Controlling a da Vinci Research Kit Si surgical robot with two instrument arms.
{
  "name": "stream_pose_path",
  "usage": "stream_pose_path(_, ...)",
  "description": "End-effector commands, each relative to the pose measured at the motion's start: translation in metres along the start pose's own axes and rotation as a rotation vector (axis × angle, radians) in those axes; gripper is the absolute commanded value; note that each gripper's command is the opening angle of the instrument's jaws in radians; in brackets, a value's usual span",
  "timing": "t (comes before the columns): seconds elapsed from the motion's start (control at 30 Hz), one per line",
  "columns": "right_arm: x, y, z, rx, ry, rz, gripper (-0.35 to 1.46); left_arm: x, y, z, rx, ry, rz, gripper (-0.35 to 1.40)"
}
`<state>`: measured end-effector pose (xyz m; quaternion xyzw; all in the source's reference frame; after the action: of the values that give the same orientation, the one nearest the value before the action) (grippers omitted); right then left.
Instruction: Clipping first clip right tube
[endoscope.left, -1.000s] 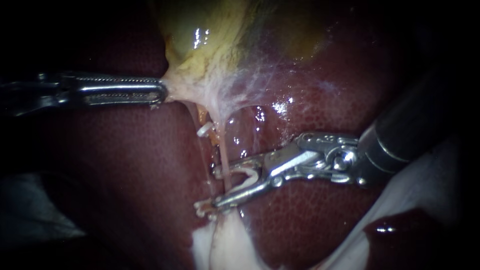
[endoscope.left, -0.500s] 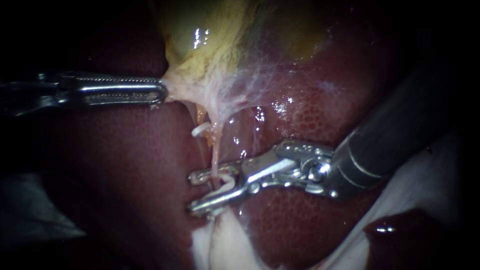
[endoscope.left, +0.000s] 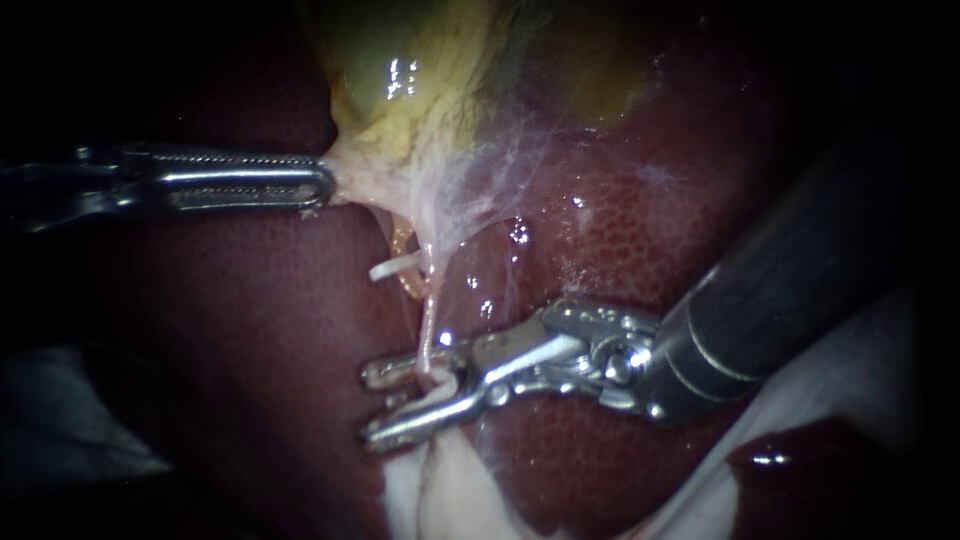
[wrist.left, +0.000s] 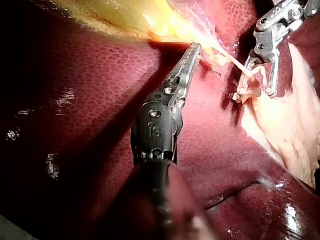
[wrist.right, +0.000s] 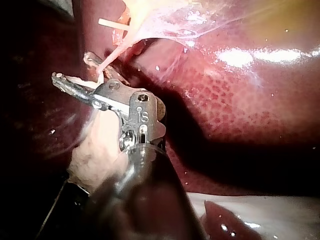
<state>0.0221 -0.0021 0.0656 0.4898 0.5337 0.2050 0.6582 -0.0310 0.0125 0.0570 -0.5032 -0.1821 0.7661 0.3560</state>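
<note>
Right tube (endoscope.left: 428, 335), a thin pale pink strand running down from the gallbladder's neck, now lies deep between the jaws of the right instrument (endoscope.left: 368, 404), a bright hinged metal tool on a dark shaft. Those jaws stand well apart and carry the loaded clip (endoscope.left: 443, 388), a pale open clip seated against both of them. The right tube crosses the clip's open mouth, just above the whitish fatty tissue (endoscope.left: 450, 495) nearest the endoscope. One second ago the jaw tips only just reached past the tube, and half a second ago they were further across. Now they project well beyond it, so the tube sits toward the throat, not the tips. On this evidence, positioning looks close to complete and closing the clip is the remaining action. Just beyond, the placed clip (endoscope.left: 393, 268), a small white bar at the orange-tinged left tube (endoscope.left: 403, 288), has tilted and shifted slightly toward the view's left, which suggests the advance is dragging the strands sideways. Farther back, the left instrument (endoscope.left: 322, 187), with long serrated silver jaws, is closed on the pale lower edge of the yellow-green gallbladder (endoscope.left: 400, 70). Its position is unchanged from before, and the strands are stretched taut over the dark red liver (endoscope.left: 620, 230).
</note>
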Motion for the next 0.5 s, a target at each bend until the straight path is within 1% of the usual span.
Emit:
stream_pose_path(0.03, 0.0002, -0.0004, 0.0, 0.014, -0.006, 0.0, 0.45, 0.0, 0.0, 0.0, 0.0, 0.0, 0.0, -0.35)
stream_pose_path(0.13, 0.0005, -0.0011, 0.0002, 0.038, -0.016, 0.003, 0.44, 0.0, 0.0, 0.0, -0.001, 0.0, 0.0, -0.35)
stream_pose_path(0.2, 0.0006, -0.0012, 0.0002, 0.051, -0.024, 0.002, 0.43, 0.0, 0.0, 0.0, -0.001, 0.0, 0.0, -0.35)
stream_pose_path(0.3, 0.0007, -0.0011, 0.0002, 0.042, -0.018, 0.019, 0.41, 0.0, 0.0, 0.0, -0.001, 0.0, 0.0, -0.35)
stream_pose_path(0.5, 0.0008, -0.0008, 0.0, 0.037, -0.015, 0.043, 0.3, 0.0, 0.0, 0.0, -0.001, 0.0, 0.0, -0.35)
